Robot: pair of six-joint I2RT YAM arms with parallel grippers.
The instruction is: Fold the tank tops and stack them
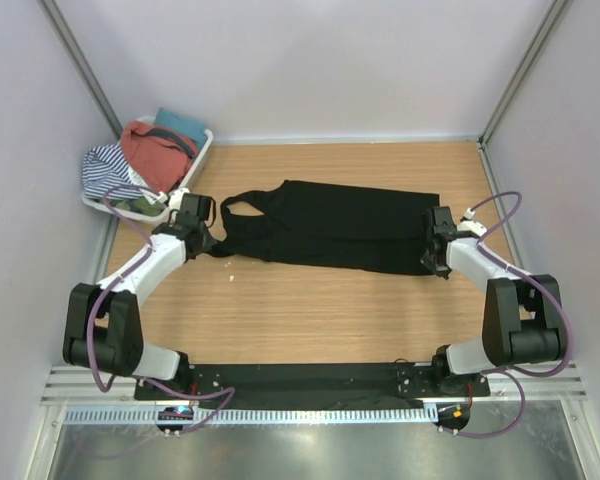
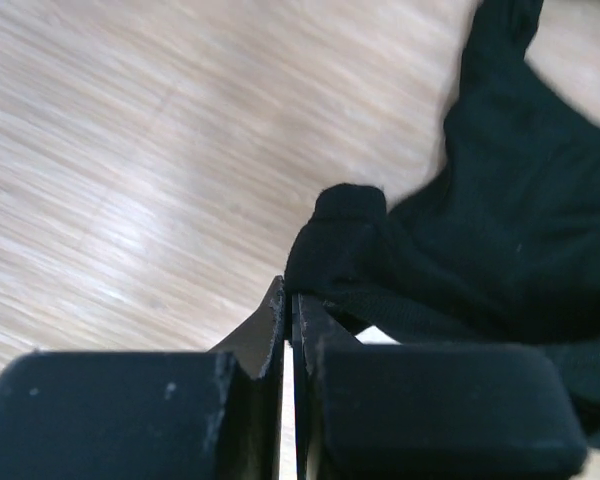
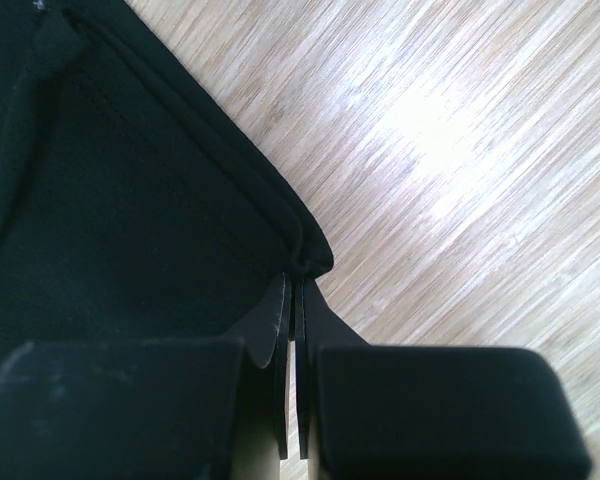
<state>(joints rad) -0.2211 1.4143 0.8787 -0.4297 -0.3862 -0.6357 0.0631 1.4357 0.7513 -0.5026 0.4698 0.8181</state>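
Observation:
The black tank top (image 1: 330, 225) lies stretched out flat across the middle of the wooden table, straps to the left and hem to the right. My left gripper (image 1: 214, 243) is shut on a strap end of the top, and the left wrist view shows the jaws (image 2: 290, 300) pinching a fold of black cloth (image 2: 500, 230). My right gripper (image 1: 432, 262) is shut on the near hem corner, which the right wrist view shows between the tips (image 3: 298, 282). The rust-red tank top (image 1: 152, 152) lies bundled in the basket.
A white plastic basket (image 1: 202, 150) stands at the back left corner, holding a striped cloth (image 1: 105, 170) and a teal cloth (image 1: 180, 124). White walls enclose the table on three sides. A small white speck (image 1: 231, 278) lies on the wood.

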